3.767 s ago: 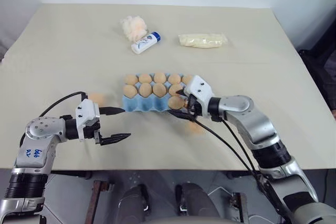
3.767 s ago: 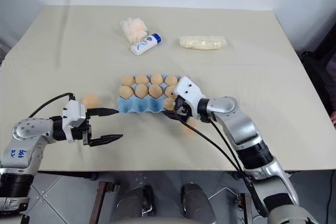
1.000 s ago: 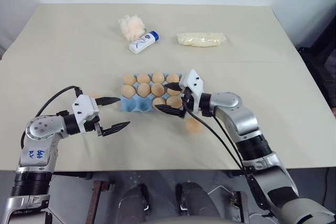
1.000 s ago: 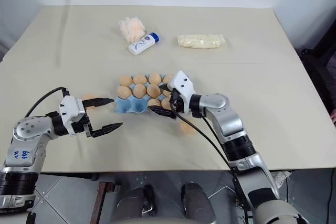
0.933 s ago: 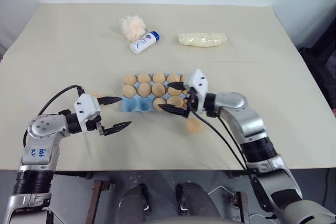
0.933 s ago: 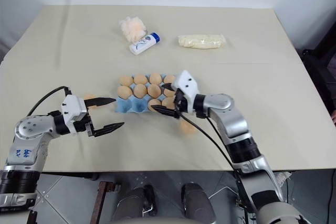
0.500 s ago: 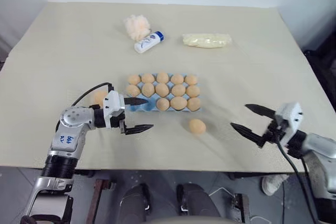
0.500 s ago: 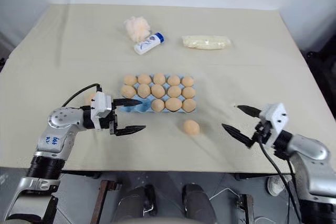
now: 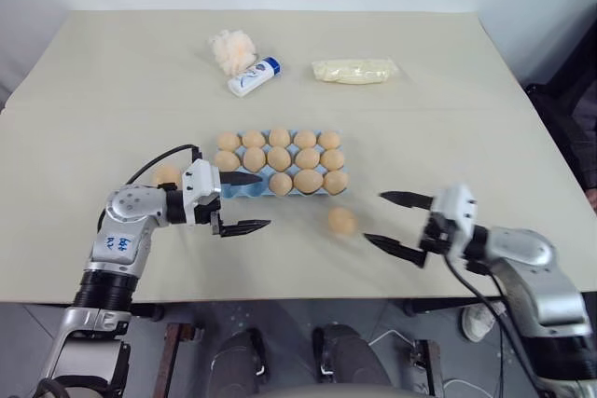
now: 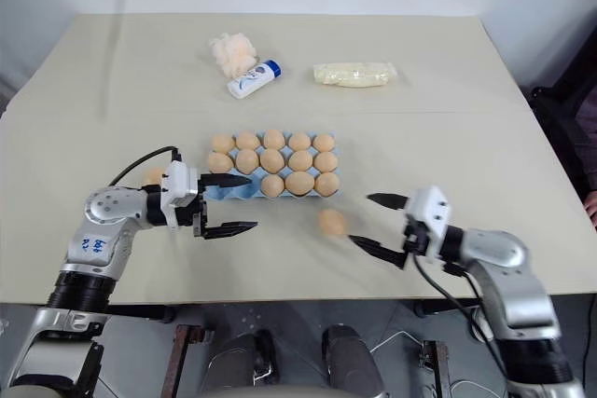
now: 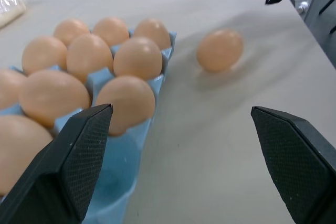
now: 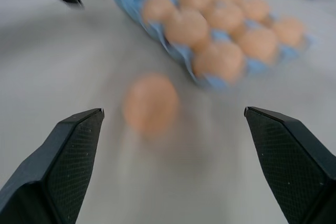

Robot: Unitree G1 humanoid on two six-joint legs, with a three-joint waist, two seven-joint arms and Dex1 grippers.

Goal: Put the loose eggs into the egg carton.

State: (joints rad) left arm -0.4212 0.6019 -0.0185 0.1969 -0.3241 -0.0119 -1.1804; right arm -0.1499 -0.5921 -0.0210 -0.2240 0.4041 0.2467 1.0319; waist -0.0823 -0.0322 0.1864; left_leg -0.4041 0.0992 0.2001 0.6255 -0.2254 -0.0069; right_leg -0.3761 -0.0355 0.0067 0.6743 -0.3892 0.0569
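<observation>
The light blue egg carton sits mid-table with most cups filled; two cups at its front-left corner are bare. One loose egg lies on the table just in front of the carton's right end. Another loose egg rests left of the carton, partly behind my left arm. My left gripper is open at the carton's front-left corner, holding nothing. Right of the front egg, my right gripper is open and empty, pointing at that egg a short way off.
At the back of the table lie a pale fluffy tuft, a white-and-blue bottle and a pale yellow bag. The table's front edge runs just below both grippers.
My right gripper drew back from the carton's front-right end and now sits open to the right of the loose egg. My left gripper shifted right, up to the carton's front-left corner.
</observation>
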